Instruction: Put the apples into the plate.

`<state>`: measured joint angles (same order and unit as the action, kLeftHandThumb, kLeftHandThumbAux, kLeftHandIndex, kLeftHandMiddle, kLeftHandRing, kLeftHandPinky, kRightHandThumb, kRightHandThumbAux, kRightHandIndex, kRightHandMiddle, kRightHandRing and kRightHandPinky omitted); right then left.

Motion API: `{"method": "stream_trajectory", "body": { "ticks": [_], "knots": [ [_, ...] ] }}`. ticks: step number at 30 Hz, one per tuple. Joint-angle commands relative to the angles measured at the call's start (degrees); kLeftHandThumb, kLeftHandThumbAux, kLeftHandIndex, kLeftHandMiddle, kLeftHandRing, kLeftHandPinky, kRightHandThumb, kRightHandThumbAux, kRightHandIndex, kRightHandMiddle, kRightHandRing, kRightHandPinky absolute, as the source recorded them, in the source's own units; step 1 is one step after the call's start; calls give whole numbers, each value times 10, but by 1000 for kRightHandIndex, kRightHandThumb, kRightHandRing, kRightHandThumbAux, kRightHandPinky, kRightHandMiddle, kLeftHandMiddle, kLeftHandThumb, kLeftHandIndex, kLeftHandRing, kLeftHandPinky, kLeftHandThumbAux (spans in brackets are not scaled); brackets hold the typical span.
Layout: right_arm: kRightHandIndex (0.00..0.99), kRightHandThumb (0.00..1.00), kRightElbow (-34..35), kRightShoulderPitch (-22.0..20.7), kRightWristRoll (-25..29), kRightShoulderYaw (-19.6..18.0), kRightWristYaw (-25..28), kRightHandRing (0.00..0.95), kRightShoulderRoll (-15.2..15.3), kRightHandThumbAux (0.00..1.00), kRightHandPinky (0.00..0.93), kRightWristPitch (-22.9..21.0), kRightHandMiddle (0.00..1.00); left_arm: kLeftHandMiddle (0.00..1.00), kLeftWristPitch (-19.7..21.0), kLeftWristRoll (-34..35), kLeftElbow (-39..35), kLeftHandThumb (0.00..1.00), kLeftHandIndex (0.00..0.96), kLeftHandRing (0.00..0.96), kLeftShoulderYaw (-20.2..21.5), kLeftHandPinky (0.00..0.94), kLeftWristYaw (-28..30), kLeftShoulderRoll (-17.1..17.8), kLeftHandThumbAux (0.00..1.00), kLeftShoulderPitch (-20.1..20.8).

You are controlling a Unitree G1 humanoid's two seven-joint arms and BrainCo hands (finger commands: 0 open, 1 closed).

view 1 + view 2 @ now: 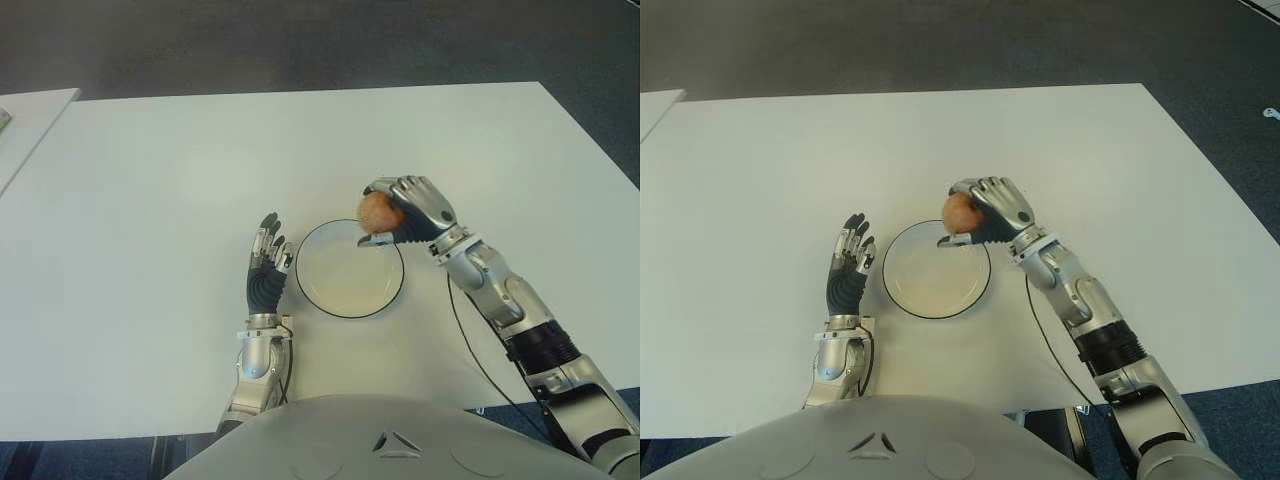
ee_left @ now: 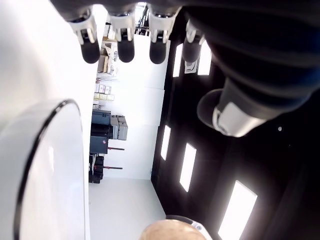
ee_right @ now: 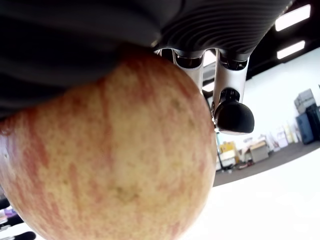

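Observation:
A reddish-yellow apple [image 1: 378, 211] is gripped in my right hand [image 1: 400, 218], which hovers over the far right rim of the white plate [image 1: 350, 268]. Close up in the right wrist view, the apple [image 3: 110, 150] fills the frame, with the fingers [image 3: 232, 115] curled around it. The plate has a dark rim and holds nothing. My left hand [image 1: 266, 262] shows just left of the plate with its fingers straight and holding nothing. In the left wrist view the fingertips [image 2: 125, 50] are spread, the plate's rim [image 2: 35, 150] is alongside, and the apple [image 2: 170, 232] is seen farther off.
The plate and both hands are on a wide white table [image 1: 150, 200]. A second white table's corner [image 1: 30, 110] shows at the far left. Dark floor lies beyond the far edge.

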<state>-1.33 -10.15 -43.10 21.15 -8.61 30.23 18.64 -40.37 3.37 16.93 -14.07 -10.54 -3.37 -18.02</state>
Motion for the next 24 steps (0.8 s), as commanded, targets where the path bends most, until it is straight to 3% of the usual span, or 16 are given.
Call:
{"method": "stream_trajectory", "body": {
  "ticks": [1,13,24],
  "knots": [
    [440,735,31,22,-17,19,15,851,-9,710,843,16,860,49,11,10,57,127,49,22,0,12,-6,-68,587,-15],
    [440,729,34,33,-66,45,12,856,-9,712,851,55,860,40,10,-3,62,118,36,19,0,23,-22,-70,583,-12],
    [441,726,19,34,-93,58,7,855,-4,710,854,89,856,31,34,-3,41,95,25,11,-7,17,-22,-69,570,-14]
  ]
}}
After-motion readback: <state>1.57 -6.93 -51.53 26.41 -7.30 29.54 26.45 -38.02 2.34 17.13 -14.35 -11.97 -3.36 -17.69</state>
